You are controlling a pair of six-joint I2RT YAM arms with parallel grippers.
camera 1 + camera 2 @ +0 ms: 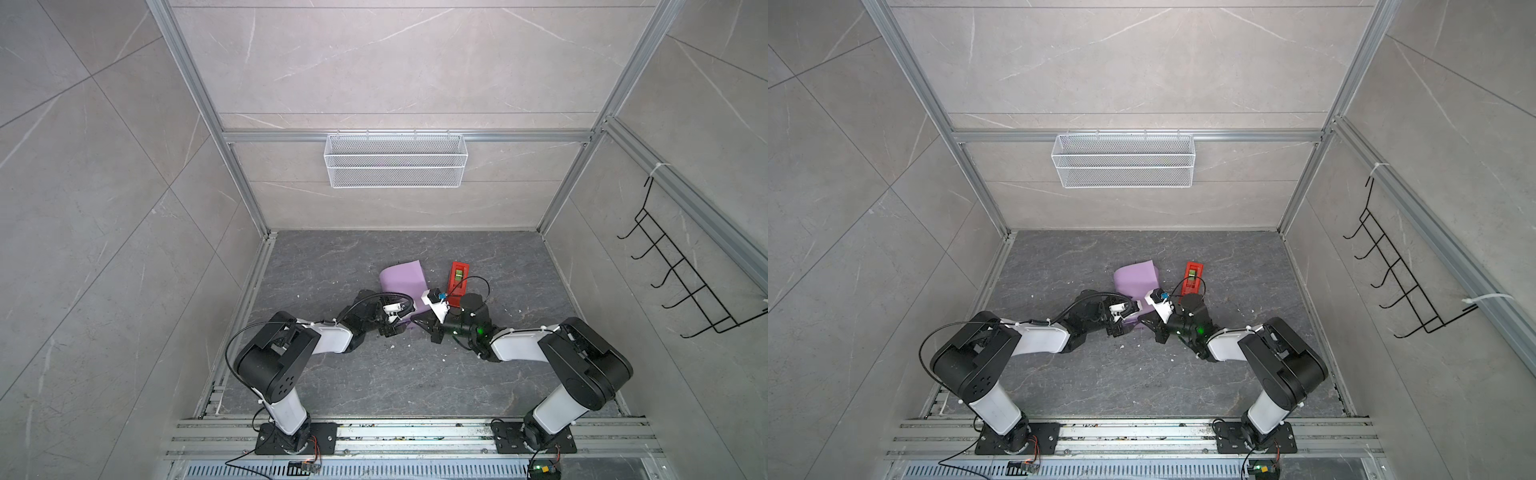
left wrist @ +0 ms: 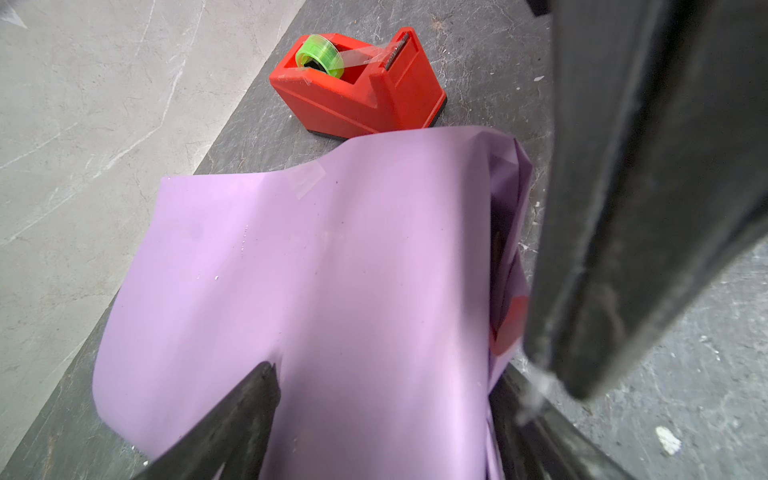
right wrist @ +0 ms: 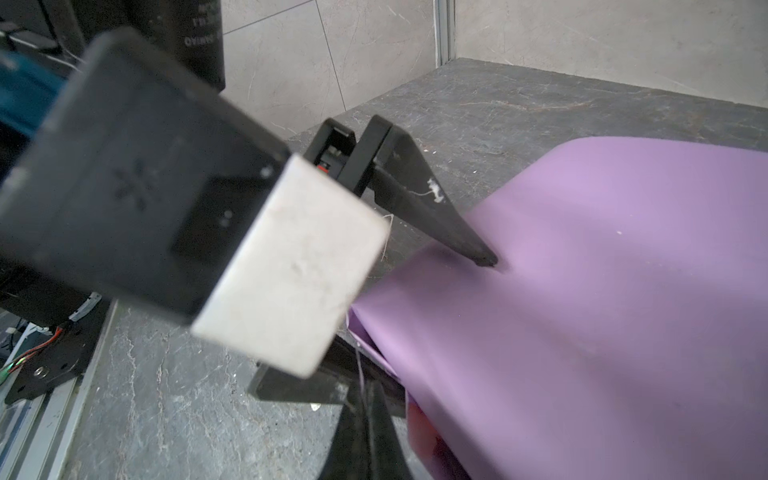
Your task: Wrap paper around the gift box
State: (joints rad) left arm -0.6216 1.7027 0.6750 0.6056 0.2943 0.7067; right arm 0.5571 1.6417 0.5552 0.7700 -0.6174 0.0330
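- Jaws of the left gripper (image 2: 424, 378) stand wide apart: one finger (image 2: 245, 411) rests on top of the paper (image 2: 332, 270), while its mate hangs just off the sheet's folded end.
- Pinched together, the right gripper (image 1: 419, 323) sits beside that same end (holding anything? I cannot tell).
- Lilac side up, the paper humps over a hidden form at the centre of both top views.
- Red tape dispenser (image 2: 365, 95) stands just beyond it, in the upper middle of the left wrist view.
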